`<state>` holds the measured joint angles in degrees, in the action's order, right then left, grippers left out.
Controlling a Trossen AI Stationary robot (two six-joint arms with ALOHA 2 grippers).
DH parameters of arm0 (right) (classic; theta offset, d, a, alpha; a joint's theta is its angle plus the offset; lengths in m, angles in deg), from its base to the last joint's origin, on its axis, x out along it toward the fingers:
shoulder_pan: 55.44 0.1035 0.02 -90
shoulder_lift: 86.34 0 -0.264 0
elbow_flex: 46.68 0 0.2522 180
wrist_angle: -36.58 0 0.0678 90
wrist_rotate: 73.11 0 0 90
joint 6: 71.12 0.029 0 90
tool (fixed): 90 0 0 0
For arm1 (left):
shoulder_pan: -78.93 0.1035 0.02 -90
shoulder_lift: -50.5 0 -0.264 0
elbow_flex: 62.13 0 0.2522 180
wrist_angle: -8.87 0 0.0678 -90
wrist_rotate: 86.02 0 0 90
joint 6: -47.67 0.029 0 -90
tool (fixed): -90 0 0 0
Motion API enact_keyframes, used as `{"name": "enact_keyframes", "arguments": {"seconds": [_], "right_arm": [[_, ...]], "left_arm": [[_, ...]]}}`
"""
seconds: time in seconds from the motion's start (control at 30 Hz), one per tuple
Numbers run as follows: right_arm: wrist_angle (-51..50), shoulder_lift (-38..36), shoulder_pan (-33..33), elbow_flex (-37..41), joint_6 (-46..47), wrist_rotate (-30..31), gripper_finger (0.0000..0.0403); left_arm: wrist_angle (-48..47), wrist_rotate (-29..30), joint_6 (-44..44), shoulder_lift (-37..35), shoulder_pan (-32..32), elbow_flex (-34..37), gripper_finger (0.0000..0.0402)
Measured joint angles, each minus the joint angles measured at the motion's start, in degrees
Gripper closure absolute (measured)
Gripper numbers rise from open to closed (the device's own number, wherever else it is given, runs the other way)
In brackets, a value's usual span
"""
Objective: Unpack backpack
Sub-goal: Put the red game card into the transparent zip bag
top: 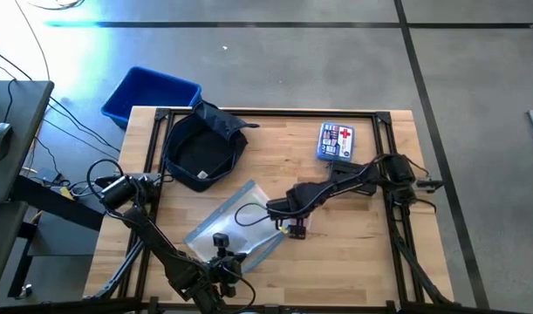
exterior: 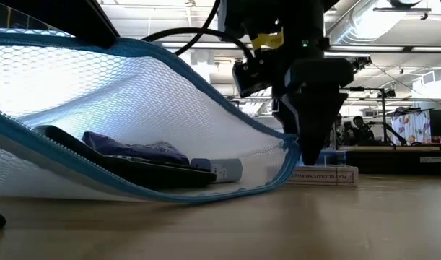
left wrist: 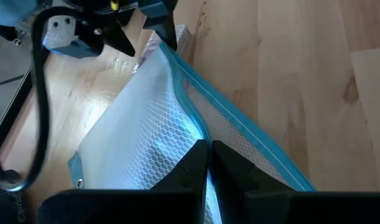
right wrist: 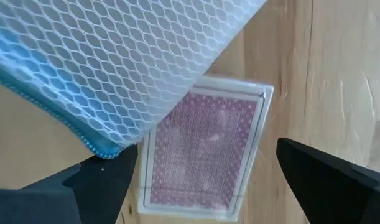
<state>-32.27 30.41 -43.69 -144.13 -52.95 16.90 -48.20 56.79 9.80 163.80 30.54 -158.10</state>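
the backpack (top: 203,148) sits at about ten o'clock on the desk (top: 353,253), its mouth gaping upward and its dark lining showing. it looks light, soft and floppy, so it would likely sag rather than hold its shape if lifted; the rim beside the zipper, or a fold of the upper edge, seems the safest place to pinch, since the smooth fabric could slide out of a shallow hold.

neither arm is at the bag now. the left gripper (left wrist: 208,163), at about six o'clock near the desk's front edge, has its jaws clenched on the edge of a clear mesh pouch (top: 231,225) with a blue zipper, holding one end raised. the right gripper (right wrist: 202,177), near the middle of the desk, hangs with its jaws spread wide and holding nothing, just above a deck of cards (right wrist: 205,152) that lies flat on the wood under the pouch's far corner. the backpack is well apart from both, off toward eleven o'clock from the right gripper. a small boxed kit (top: 336,141) with a red cross lies at about one o'clock, and a blue bin (top: 148,92) stands beyond the desk's ten o'clock corner.
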Motion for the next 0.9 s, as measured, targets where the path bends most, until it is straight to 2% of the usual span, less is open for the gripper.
{"name": "enact_keyframes", "arguments": {"seconds": [0.1, 0.37, 0.47, 0.57, 0.63, 0.83, 0.9], "right_arm": [[1.9, 0.0, -0.3, 2.5, 0.0, -1.6, 0.0032], [9.7, -0.6, -0.2, 9.4, 3.1, -1.0, 0.0037], [10.4, -0.7, 0.2, 10.9, 4.4, -0.5, 0.0064], [10.4, -0.7, 1.1, 11.1, 5.1, 0.3, 0.0115], [10.2, -1.4, 2.1, 11.4, 5.7, 1.2, 0.0121], [4.3, -8.0, 5.8, 12.4, 11.1, 0.4, 0.0121], [5.8, -11.1, 7.8, 11.8, 14.9, 0.4, 0.0121]], "left_arm": [[0.0, -0.1, 0.0, 0.0, 0.0, 0.0, 0.0402], [0.0, -0.2, 0.5, 0.0, 0.0, 0.0, 0.0402], [0.0, -0.2, 0.4, 0.0, 0.0, 0.0, 0.0402], [0.1, -0.2, 0.4, 0.0, 0.0, 0.0, 0.0402], [0.1, -0.2, 0.4, 0.0, 0.0, 0.0, 0.0402], [0.1, 0.0, 0.4, 0.0, 0.0, 0.0, 0.0402], [0.1, 0.0, 0.4, 0.0, 0.0, 0.0, 0.0402]]}}
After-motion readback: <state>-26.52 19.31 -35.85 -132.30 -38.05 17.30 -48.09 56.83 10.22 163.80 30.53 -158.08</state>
